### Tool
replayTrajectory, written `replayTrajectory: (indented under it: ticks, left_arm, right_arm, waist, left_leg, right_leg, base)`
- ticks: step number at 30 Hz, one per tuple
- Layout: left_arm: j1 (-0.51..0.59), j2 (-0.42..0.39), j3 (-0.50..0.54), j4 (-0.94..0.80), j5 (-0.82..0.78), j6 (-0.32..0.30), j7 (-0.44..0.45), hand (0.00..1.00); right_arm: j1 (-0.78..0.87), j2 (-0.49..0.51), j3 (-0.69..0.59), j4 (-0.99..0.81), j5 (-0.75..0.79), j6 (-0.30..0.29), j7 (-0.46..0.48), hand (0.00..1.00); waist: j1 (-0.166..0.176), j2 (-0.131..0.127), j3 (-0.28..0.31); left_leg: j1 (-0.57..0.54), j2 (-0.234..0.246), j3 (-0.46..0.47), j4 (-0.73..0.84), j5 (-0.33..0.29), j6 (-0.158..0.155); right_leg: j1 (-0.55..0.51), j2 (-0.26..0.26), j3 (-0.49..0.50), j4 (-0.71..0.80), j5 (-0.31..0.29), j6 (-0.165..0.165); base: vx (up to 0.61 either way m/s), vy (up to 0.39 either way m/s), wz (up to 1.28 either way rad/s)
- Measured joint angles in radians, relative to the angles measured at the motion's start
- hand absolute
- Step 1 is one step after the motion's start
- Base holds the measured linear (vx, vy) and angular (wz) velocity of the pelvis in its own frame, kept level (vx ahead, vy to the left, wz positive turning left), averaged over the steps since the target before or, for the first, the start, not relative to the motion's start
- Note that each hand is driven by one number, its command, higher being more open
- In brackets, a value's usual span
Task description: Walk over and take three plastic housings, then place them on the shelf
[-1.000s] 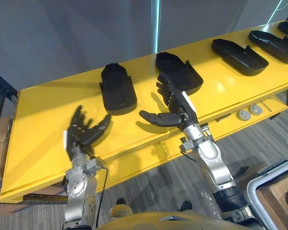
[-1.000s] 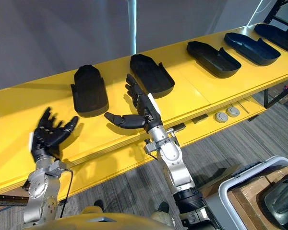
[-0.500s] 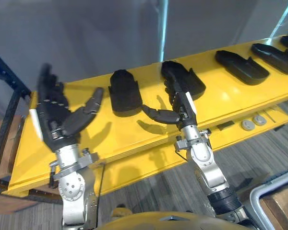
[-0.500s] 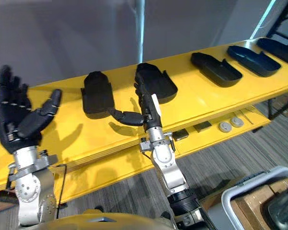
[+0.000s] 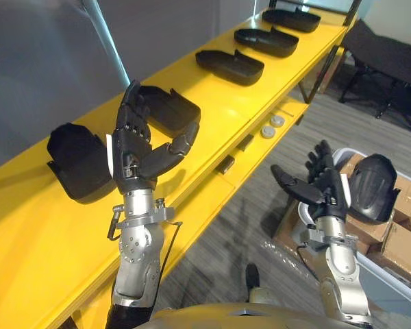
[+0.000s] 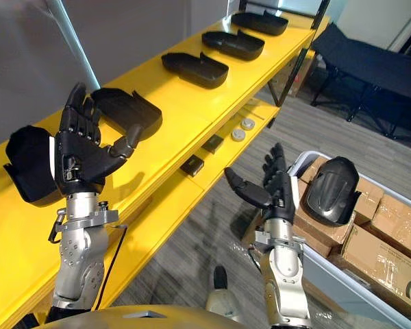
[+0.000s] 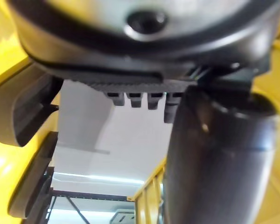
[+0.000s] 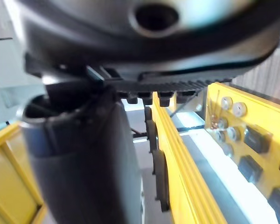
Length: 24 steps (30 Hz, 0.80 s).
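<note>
Hovering splayed left hand (image 5: 131, 159), splayed right hand (image 5: 327, 192), housings (image 5: 229, 66)

Long yellow table (image 5: 216, 103), five black plastic housings in a row on top. The nearest housing (image 5: 75, 161) sits at the near end. Beyond it, spaced apart, come the second housing (image 5: 168, 110), third housing (image 5: 229, 66), fourth housing (image 5: 266, 41) and fifth housing (image 5: 292, 18). On the lower ledge (image 5: 205, 190), farther along than the nearest housing: a dark block (image 5: 225, 164), another block (image 5: 244, 142), then round discs (image 5: 277, 120) side by side.
</note>
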Motion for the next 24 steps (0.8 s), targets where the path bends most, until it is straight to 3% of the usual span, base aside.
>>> replayTrajectory:
  ticks: [3, 4, 5, 6, 7, 9, 12, 17, 19, 21, 22, 23, 24]
  left_arm:
    - [-0.013, 0.002, 0.009, 0.000, -0.001, 0.024, 0.003, 1.00]
    - [0.000, 0.008, 0.024, -0.001, -0.001, 0.027, 0.008, 1.00]
    - [0.011, 0.012, 0.032, -0.006, -0.001, 0.027, 0.014, 1.00]
    - [0.044, 0.019, 0.043, -0.028, -0.003, 0.027, 0.025, 1.00]
    - [0.069, 0.027, 0.049, -0.046, -0.004, 0.027, 0.026, 1.00]
    - [0.090, 0.037, 0.050, -0.072, -0.004, 0.027, 0.020, 1.00]
    - [0.112, 0.039, 0.052, -0.075, -0.007, 0.028, 0.002, 1.00]
    - [0.114, 0.039, -0.008, -0.074, -0.043, 0.029, -0.072, 1.00]
    - [0.128, 0.039, -0.019, -0.071, -0.049, 0.028, -0.100, 1.00]
    - [0.135, 0.040, -0.004, -0.069, -0.049, 0.029, -0.095, 1.00]
    - [0.133, 0.032, 0.027, -0.057, -0.049, 0.029, -0.094, 1.00]
    - [0.115, 0.032, 0.038, -0.024, -0.049, 0.029, -0.095, 1.00]
    - [0.104, 0.033, 0.040, -0.009, -0.049, 0.029, -0.094, 1.00]
  right_arm:
    - [-0.077, -0.021, 0.131, 0.008, -0.047, -0.002, 0.057, 1.00]
    - [-0.122, -0.030, 0.192, 0.028, -0.050, -0.003, 0.075, 1.00]
    - [-0.150, -0.038, 0.219, 0.047, -0.058, -0.010, 0.081, 1.00]
    - [-0.223, -0.061, 0.268, 0.100, -0.075, -0.028, 0.090, 1.00]
    - [-0.285, -0.069, 0.288, 0.164, -0.078, -0.051, 0.095, 1.00]
    - [-0.335, -0.067, 0.285, 0.208, -0.075, -0.072, 0.074, 1.00]
    - [-0.346, -0.057, 0.281, 0.225, -0.050, -0.083, 0.033, 1.00]
    - [-0.242, -0.036, 0.209, 0.224, -0.035, -0.123, 0.012, 1.00]
    - [-0.160, 0.006, 0.177, 0.205, -0.010, -0.127, 0.009, 1.00]
    - [-0.142, 0.019, 0.174, 0.202, 0.021, -0.127, 0.025, 1.00]
    - [-0.151, 0.027, 0.183, 0.199, 0.035, -0.127, 0.047, 1.00]
    - [-0.152, 0.028, 0.188, 0.198, 0.035, -0.126, 0.048, 1.00]
    - [-0.154, 0.031, 0.202, 0.198, 0.035, -0.123, 0.048, 1.00]
  waist:
    - [0.032, 0.014, 0.051]
    - [0.065, 0.006, 0.060]
    - [0.086, 0.000, 0.063]
    - [0.129, 0.005, 0.067]
    - [0.146, 0.012, 0.065]
    - [0.169, -0.009, 0.074]
    - [0.176, -0.013, 0.075]
    - [0.161, -0.006, 0.078]
    - [0.156, -0.032, 0.091]
    - [0.148, -0.045, 0.100]
    - [0.142, -0.020, 0.107]
    - [0.139, -0.013, 0.110]
    - [0.140, -0.005, 0.108]
  left_leg:
    - [-0.070, -0.002, -0.180, 0.087, -0.034, 0.052]
    - [-0.102, -0.021, -0.310, 0.142, -0.062, 0.092]
    - [-0.102, -0.050, -0.394, 0.153, -0.102, 0.096]
    - [-0.099, -0.126, -0.534, 0.158, -0.143, 0.101]
    - [-0.093, -0.143, -0.589, 0.152, -0.183, 0.095]
    - [-0.106, -0.176, -0.580, 0.157, -0.187, 0.101]
    - [-0.118, -0.211, -0.582, 0.188, -0.187, 0.104]
    - [-0.081, -0.226, -0.574, 0.229, -0.221, 0.126]
    - [-0.049, -0.255, -0.531, 0.249, -0.232, 0.146]
    - [-0.054, -0.271, -0.494, 0.269, -0.234, 0.162]
    - [-0.076, -0.235, -0.450, 0.267, -0.226, 0.182]
    - [-0.084, -0.225, -0.431, 0.262, -0.212, 0.188]
    - [-0.085, -0.215, -0.420, 0.255, -0.200, 0.189]
  right_leg:
    - [-0.007, 0.016, 0.003, -0.001, 0.015, -0.012]
    - [-0.006, 0.017, 0.033, -0.008, 0.013, -0.022]
    - [-0.005, 0.013, 0.054, -0.016, 0.017, -0.021]
    - [-0.012, 0.016, 0.100, -0.020, 0.026, -0.016]
    - [-0.016, 0.027, 0.108, -0.020, 0.032, -0.008]
    - [-0.032, -0.001, 0.121, -0.020, 0.044, 0.004]
    - [-0.041, -0.034, 0.118, -0.006, 0.051, 0.010]
    - [-0.059, -0.033, 0.126, 0.095, 0.051, 0.010]
    - [-0.061, -0.051, 0.128, 0.124, 0.053, 0.012]
    - [-0.087, -0.059, 0.077, 0.122, 0.113, -0.005]
    - [-0.118, -0.042, 0.037, 0.095, 0.210, 0.014]
    - [-0.164, -0.056, -0.025, 0.280, 0.071, -0.070]
    - [-0.192, -0.069, -0.054, 0.430, -0.030, -0.116]
  base:
    - [-0.03, -0.024, 0.01]
    - [-0.04, 0.042, -0.43]
    - [-0.07, 0.132, -0.90]
    - [-0.10, 0.202, -0.86]
    - [-0.10, 0.198, -0.72]
    - [-0.06, 0.200, -0.13]
    - [0.00, 0.203, 0.00]
    - [0.00, 0.109, -0.25]
    - [-0.07, 0.119, -0.58]
    - [-0.19, 0.089, -0.99]
    - [-0.33, 0.082, -1.13]
    - [-0.29, 0.061, -0.86]
    - [-0.23, 0.055, -0.35]
